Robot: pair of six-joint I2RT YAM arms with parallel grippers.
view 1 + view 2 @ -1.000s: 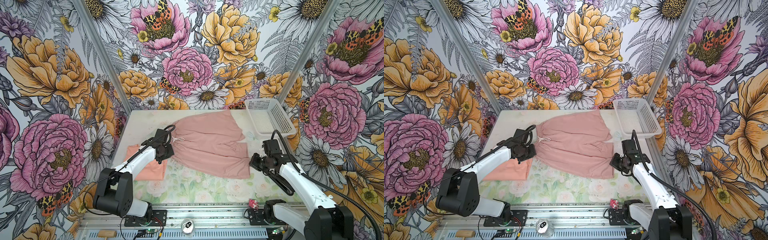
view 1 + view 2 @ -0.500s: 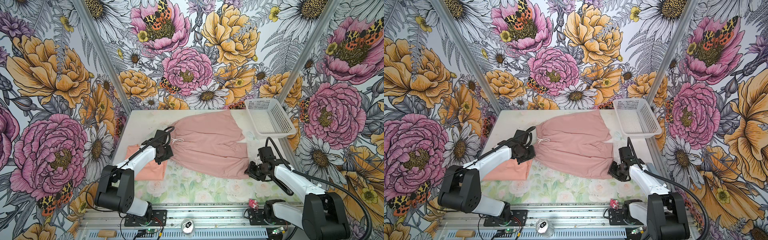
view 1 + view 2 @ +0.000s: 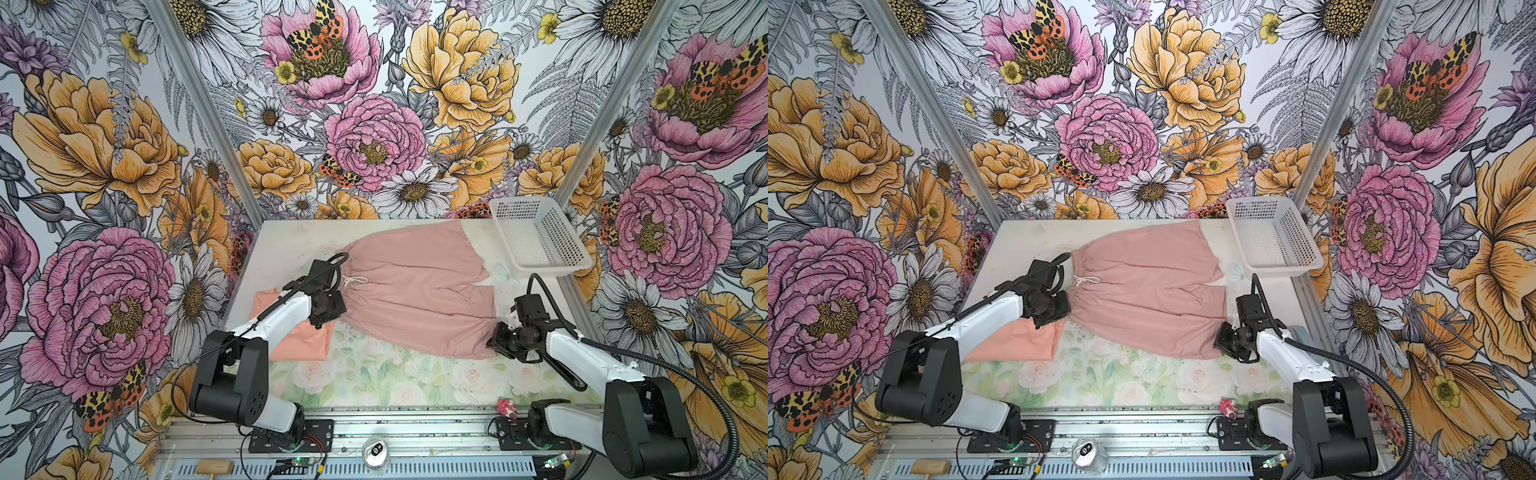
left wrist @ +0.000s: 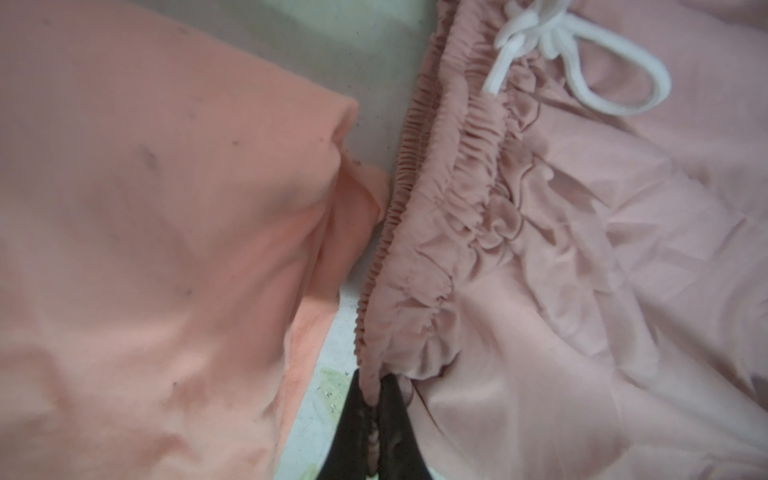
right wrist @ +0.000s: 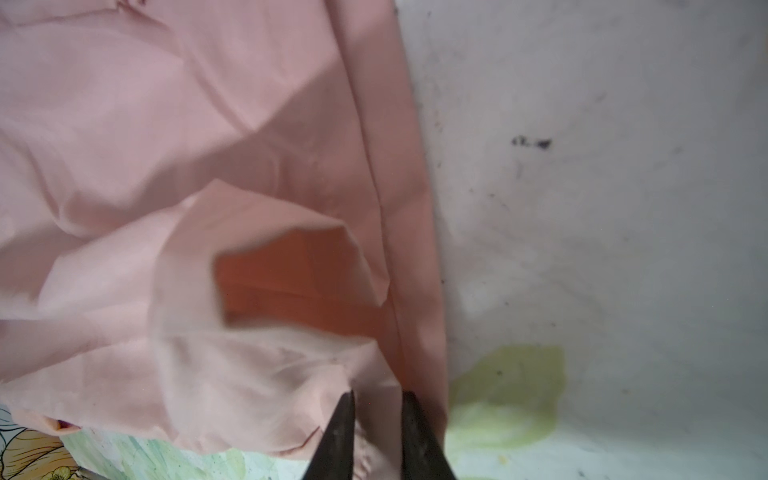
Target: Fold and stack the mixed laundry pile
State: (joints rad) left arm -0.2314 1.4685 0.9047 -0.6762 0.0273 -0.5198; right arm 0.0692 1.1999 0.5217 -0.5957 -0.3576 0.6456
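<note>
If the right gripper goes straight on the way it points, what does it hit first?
The dusty-pink garment: its hem lies between the fingers of the right gripper, so straight on likely meets more fabric.

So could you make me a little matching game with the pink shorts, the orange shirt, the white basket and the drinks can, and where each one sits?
Things:
1. pink shorts
2. orange shirt
3. white basket
4. can

Places:
A. far right corner of the table
B. on the metal rail in front of the table
C. spread across the middle of the table
D. at the table's left edge

Pairs: 1-C, 2-D, 3-A, 4-B
</note>
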